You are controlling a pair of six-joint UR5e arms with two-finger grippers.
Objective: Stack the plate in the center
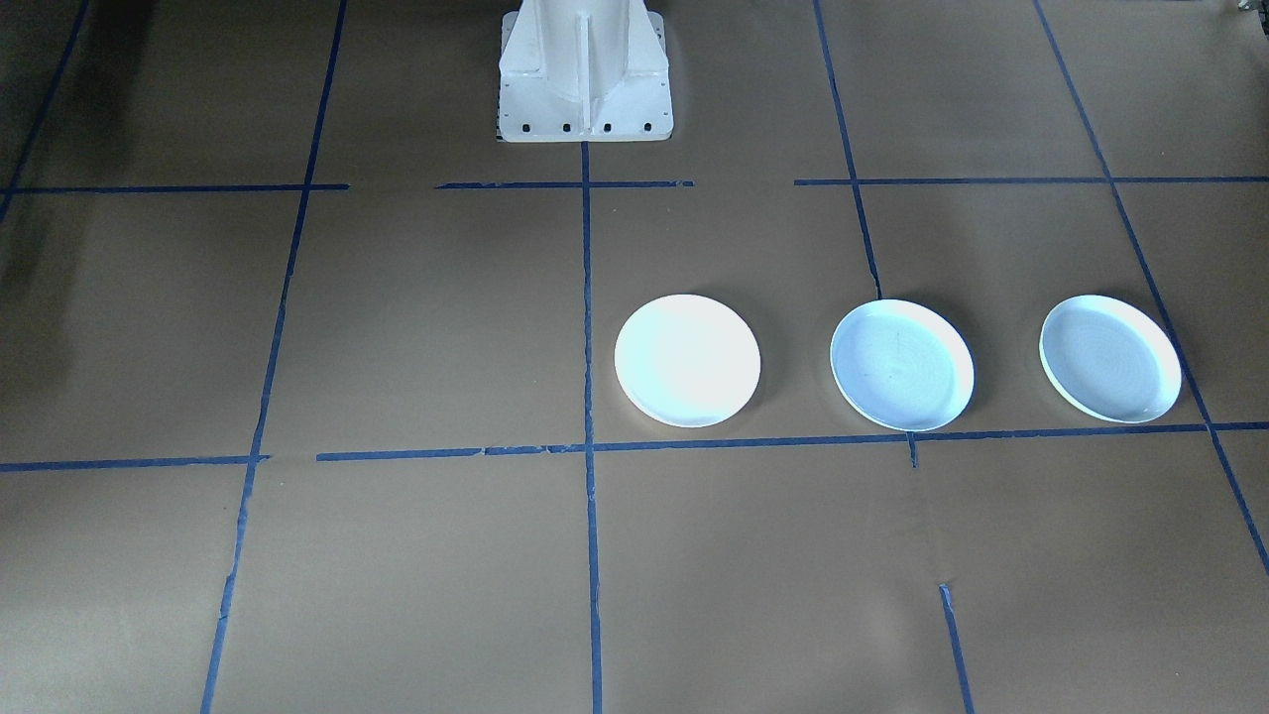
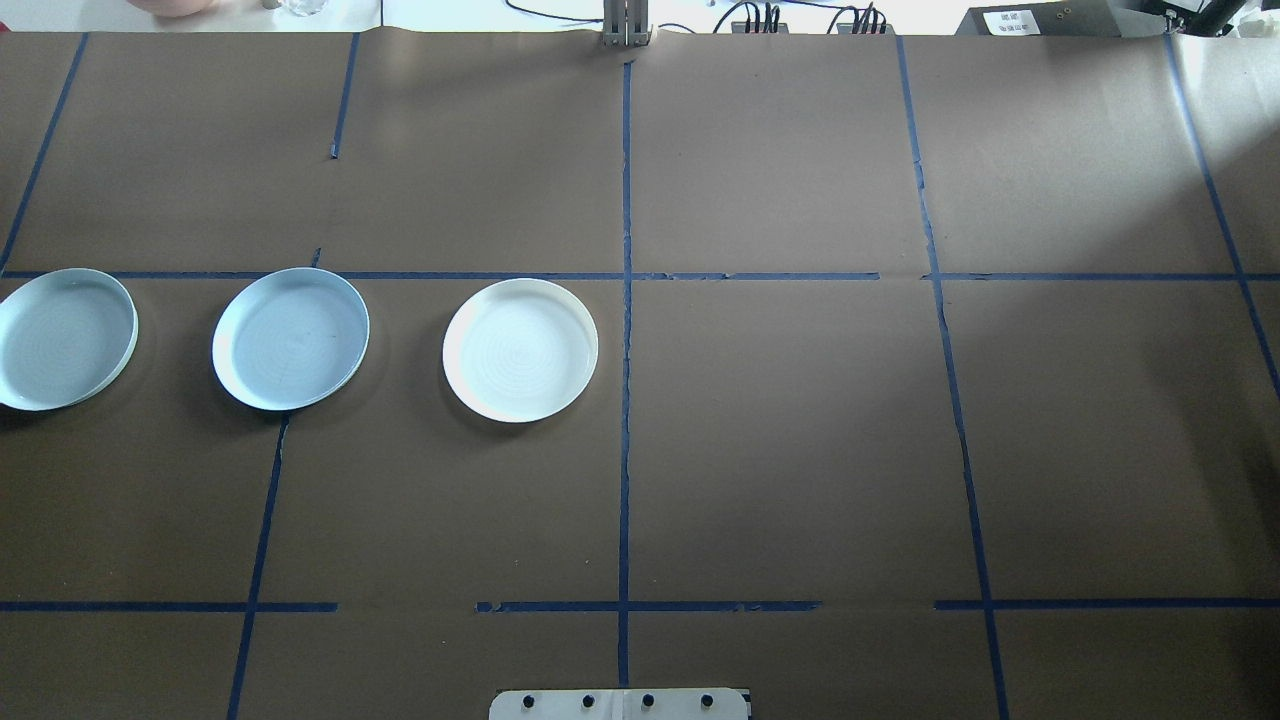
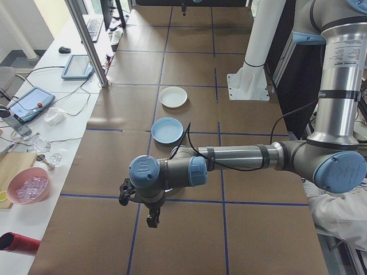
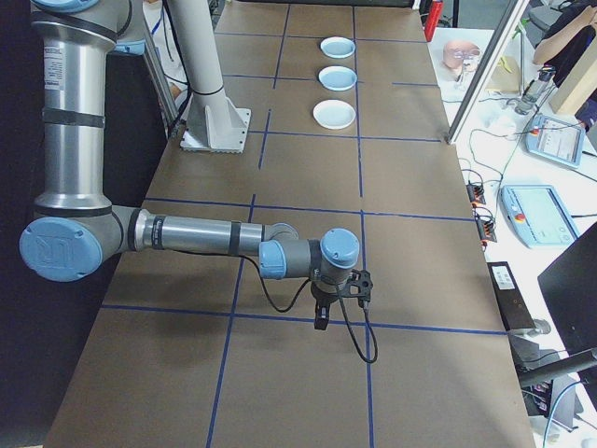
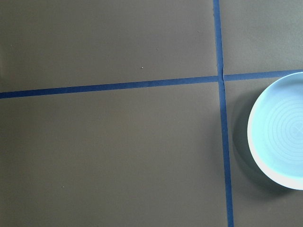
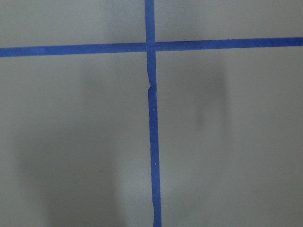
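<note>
While both grippers show sideways only, grip unreadable | leftmost plate [image 2: 62,338] cropped

Silver arms [image 3: 241,156], blue joint caps, black cables, white pedestal [image 1: 585,74].

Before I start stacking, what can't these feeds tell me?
- Left gripper and right gripper: side views only, jaws too small to judge.
- Far-left plate: cut by the overhead view's edge.
- Third plate: hidden behind the left arm in the exterior left view.
</note>
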